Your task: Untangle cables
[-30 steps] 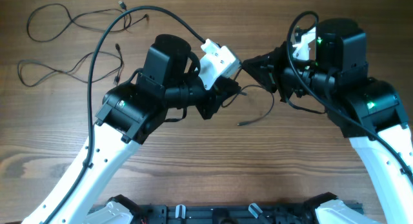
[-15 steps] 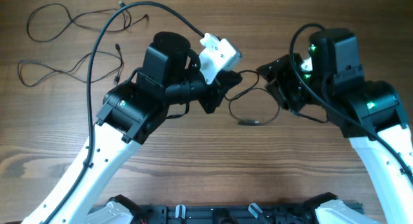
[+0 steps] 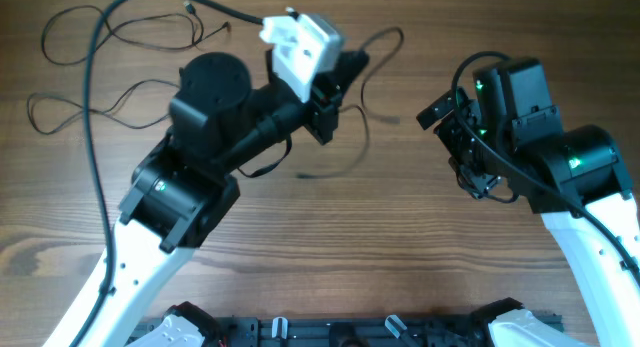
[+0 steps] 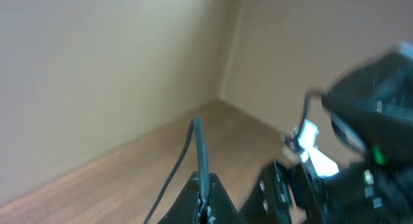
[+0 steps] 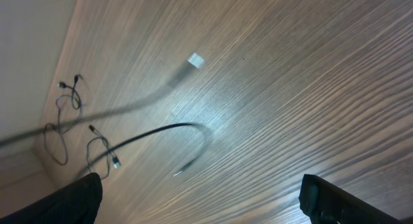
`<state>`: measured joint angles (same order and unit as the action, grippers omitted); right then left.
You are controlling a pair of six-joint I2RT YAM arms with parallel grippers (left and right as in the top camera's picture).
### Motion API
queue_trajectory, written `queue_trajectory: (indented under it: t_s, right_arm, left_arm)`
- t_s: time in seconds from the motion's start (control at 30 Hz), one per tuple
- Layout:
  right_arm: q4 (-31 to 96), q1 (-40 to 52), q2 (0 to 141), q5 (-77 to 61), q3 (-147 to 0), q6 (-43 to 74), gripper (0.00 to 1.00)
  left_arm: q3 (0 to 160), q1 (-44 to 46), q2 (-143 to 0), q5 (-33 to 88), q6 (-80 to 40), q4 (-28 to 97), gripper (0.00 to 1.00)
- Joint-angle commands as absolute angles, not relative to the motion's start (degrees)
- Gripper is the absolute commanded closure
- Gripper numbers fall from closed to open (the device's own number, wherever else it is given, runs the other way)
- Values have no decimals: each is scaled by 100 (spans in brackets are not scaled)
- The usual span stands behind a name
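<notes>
My left gripper is raised over the far middle of the table and is shut on one thin dark cable. That cable hangs in a loose loop down toward the wood. In the left wrist view the jaws pinch this cable, which rises straight out of them. My right gripper stands open and empty to the right, apart from the cable. Between its spread fingers I see the cable's curved tail hanging above the table. Two other cables lie as loose strands at the far left.
The left arm's thick black cable arcs over the left side of the table. A small white plug on the held cable hangs above the wood. The table's back edge meets a pale wall.
My right gripper has opened, let go of the cable and drawn back to the right. My left arm has swung up and toward the far side, carrying the cable with it.
</notes>
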<state>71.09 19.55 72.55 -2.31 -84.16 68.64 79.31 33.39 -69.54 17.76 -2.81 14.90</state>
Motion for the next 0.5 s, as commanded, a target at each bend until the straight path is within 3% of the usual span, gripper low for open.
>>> queue_trajectory:
  t_s: [0.0, 0.23, 0.37, 0.47]
  right_arm:
    - [7148, 1942, 7319, 38, -8475, 6726, 0]
    - [7037, 1942, 7319, -290, -8475, 6318, 0]
    - [6020, 1942, 7319, -1835, -8475, 4831, 0]
    - [5522, 1942, 7319, -2397, -8475, 5006, 0]
  left_arm:
    - [7953, 3347, -6788, 1234, -696, 1369, 96]
    - [7953, 3350, -6831, 1236, -1085, 1782, 96]
    - [7953, 3350, -7035, 1382, -1076, 2383, 96]
    - [7953, 3350, -7120, 2185, -797, 2657, 96]
